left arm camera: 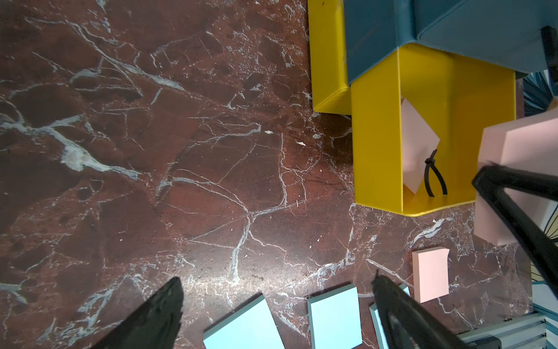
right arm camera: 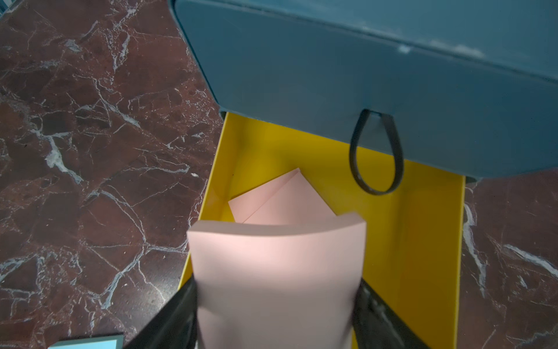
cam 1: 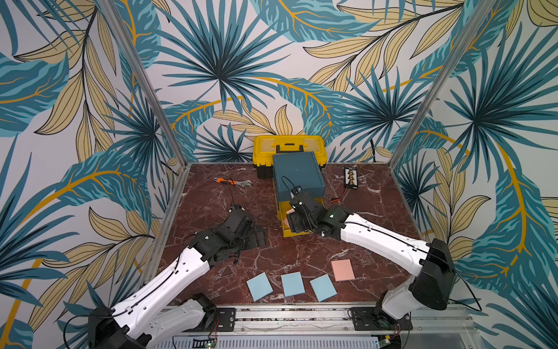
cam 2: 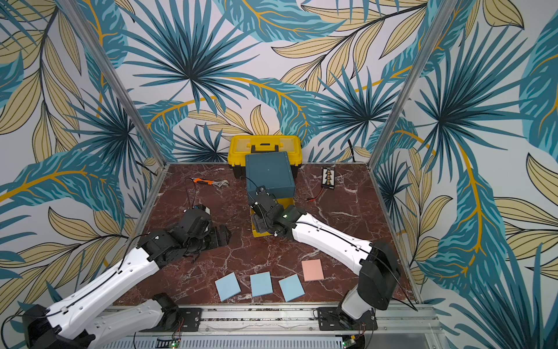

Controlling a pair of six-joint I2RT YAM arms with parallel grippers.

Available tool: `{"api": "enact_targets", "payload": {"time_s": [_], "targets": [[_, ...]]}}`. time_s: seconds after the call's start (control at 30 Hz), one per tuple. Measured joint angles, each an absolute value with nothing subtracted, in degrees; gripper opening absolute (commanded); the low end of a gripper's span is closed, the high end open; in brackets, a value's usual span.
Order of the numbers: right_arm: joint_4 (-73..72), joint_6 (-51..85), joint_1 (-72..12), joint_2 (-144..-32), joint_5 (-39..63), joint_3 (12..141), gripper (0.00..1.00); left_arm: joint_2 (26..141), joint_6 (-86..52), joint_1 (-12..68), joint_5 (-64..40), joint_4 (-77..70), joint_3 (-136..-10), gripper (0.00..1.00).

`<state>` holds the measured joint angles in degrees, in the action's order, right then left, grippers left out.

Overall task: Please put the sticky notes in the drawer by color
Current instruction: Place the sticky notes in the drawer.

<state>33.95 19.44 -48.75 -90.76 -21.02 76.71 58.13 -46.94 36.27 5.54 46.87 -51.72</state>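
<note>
Red-brown marble tabletop (cam 1: pixel 211 211) is carrying everything, with leaf-patterned walls rising on three sides. Toward the back, the drawer chest (cam 1: pixel 297 173) is standing just in front of a yellow toolbox (cam 1: pixel 288 143). The yellow drawer (right arm camera: pixel 422 241) directly beneath the chest's teal drawer (right arm camera: pixel 332 75) is standing pulled out toward the arms. Inside that open drawer, one pink pad (right arm camera: pixel 271 199) is lying tilted toward a corner. The right gripper (right arm camera: pixel 276 308) is hanging over the drawer's front end, its jaws squeezing a second pink pad (right arm camera: pixel 277 256) by two opposite edges, so the paper is bowing between the fingers (right arm camera: pixel 175 317). This held pad is hovering above the drawer, partly over the one inside. Near the table's front edge a row of blue pads (cam 1: pixel 293 284) is lying flat, three in all, with a third pink pad (cam 1: pixel 342 269) just beside its right end. The left gripper (left arm camera: pixel 276 281) is hovering well above bare marble to the left of the chest, jaws spread wide, gripping nothing and touching none of the pads.
</note>
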Motion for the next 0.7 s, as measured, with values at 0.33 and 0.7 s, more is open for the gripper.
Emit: {"api": "enact_targets", "payload": {"time_s": [0.33,0.7], "targets": [[31.7,19.5,-47.8,-95.7,-21.1,77.1,0.79,58.0,-46.9,35.6,5.5,46.9,-51.7,1.0],[31.7,19.0,-47.5,-97.2,-22.2,78.6,0.95,58.0,-46.9,35.1,5.5,46.3,-50.5,1.0]]}}
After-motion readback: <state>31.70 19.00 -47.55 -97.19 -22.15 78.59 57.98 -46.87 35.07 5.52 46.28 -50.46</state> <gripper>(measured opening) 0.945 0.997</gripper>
